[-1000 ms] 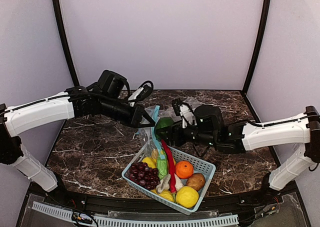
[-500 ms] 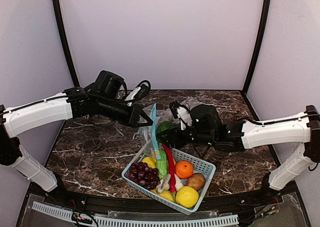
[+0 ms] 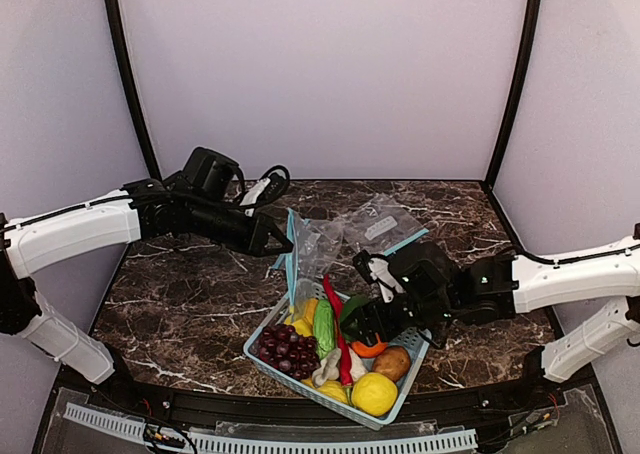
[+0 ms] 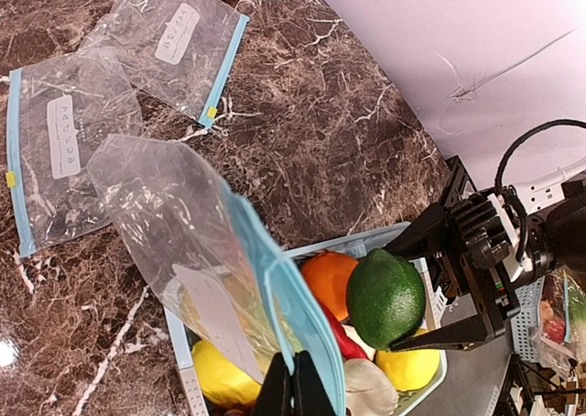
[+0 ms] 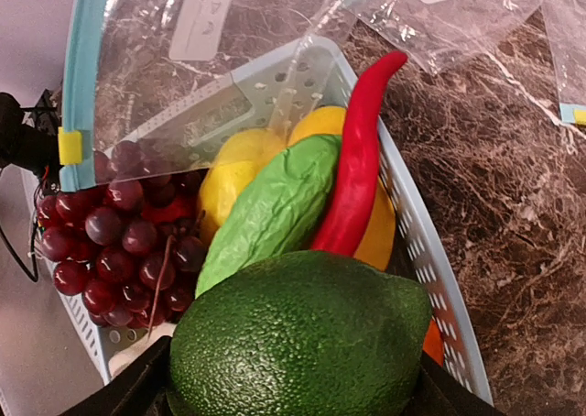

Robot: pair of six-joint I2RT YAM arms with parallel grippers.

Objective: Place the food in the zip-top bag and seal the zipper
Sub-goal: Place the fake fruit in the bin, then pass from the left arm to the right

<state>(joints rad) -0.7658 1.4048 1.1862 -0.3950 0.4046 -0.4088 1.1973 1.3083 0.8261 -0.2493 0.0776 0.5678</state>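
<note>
L claw (image 3: pixel 282 245) pinched shut on the zipper (image 4: pixel 288 306) of the zip-top bag (image 3: pixel 308 244), which hangs at the basket's (image 3: pixel 422 340) 11 o'clock. R claw (image 3: pixel 362 324) spread wide, gripping the avocado (image 4: pixel 385 297) over basket ctr. Top view: orange (image 4: pixel 328 277) at the avocado's 5 o'clock, gourd (image 5: pixel 265 210) at its 8, both in basket.

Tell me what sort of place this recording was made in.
Probably a lab test booth, not a kitchen: blank lilac walls with black posts box in a marble-look table, two robot arms work over it, and a basket holds produce.
</note>
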